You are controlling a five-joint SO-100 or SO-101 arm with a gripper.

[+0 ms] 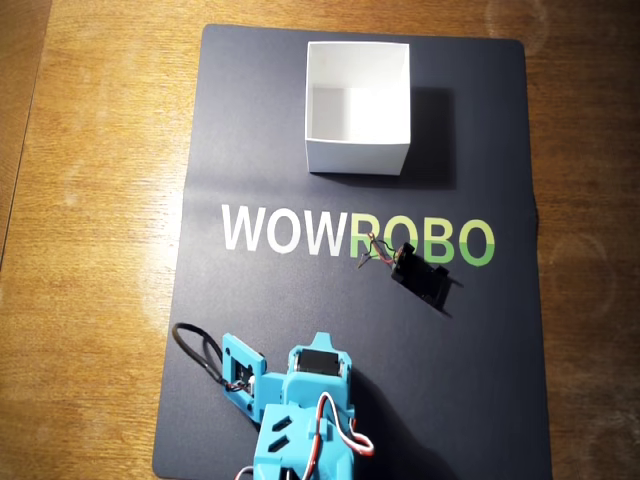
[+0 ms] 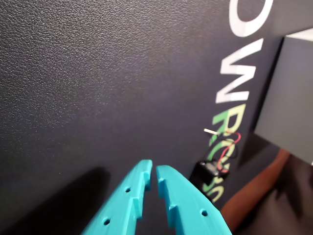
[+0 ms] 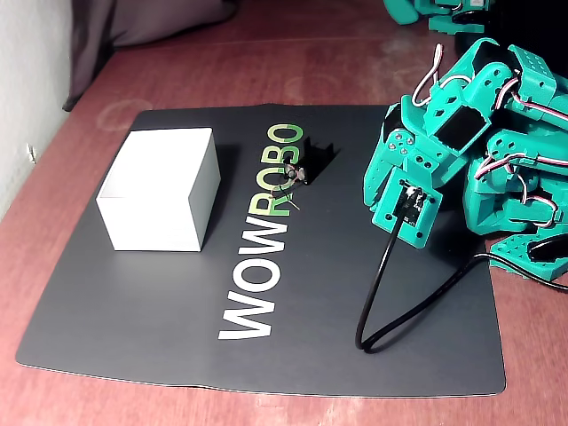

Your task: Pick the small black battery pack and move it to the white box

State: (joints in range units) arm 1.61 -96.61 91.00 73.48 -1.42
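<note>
— Battery point(image 1: 420, 274) position, what did you have?

— I saw it lying on the dark mat point(image 1: 250, 130), at the green end of the "WOWROBO" lettering point(image 1: 356, 236). From overhead it sat just below the last letters, tilted, with its thin red and black wires point(image 1: 375, 250) trailing up and left over the print. My wrist camera caught the battery point(image 2: 211, 175) low and right of centre, wires point(image 2: 230, 142) curling above it.

— And the box?

— The box point(image 1: 358, 105) stood upright near the mat's far edge, open, white inside, well apart from the battery. In the fixed view the box point(image 3: 160, 191) was on the left and the battery point(image 3: 297, 173) sat just past the lettering, between box and arm.

— Gripper?

— My gripper point(image 2: 153, 172) was all but closed, the two teal fingers point(image 2: 137, 196) nearly meeting with only a thin slit between them and nothing in it. It hung above bare mat, left of the battery in the wrist view, not touching it.

— The arm itself?

— The arm point(image 1: 300, 410) was folded low at the mat's near edge overhead, and its black cable point(image 3: 390, 302) looped across the mat in the fixed view.
</note>
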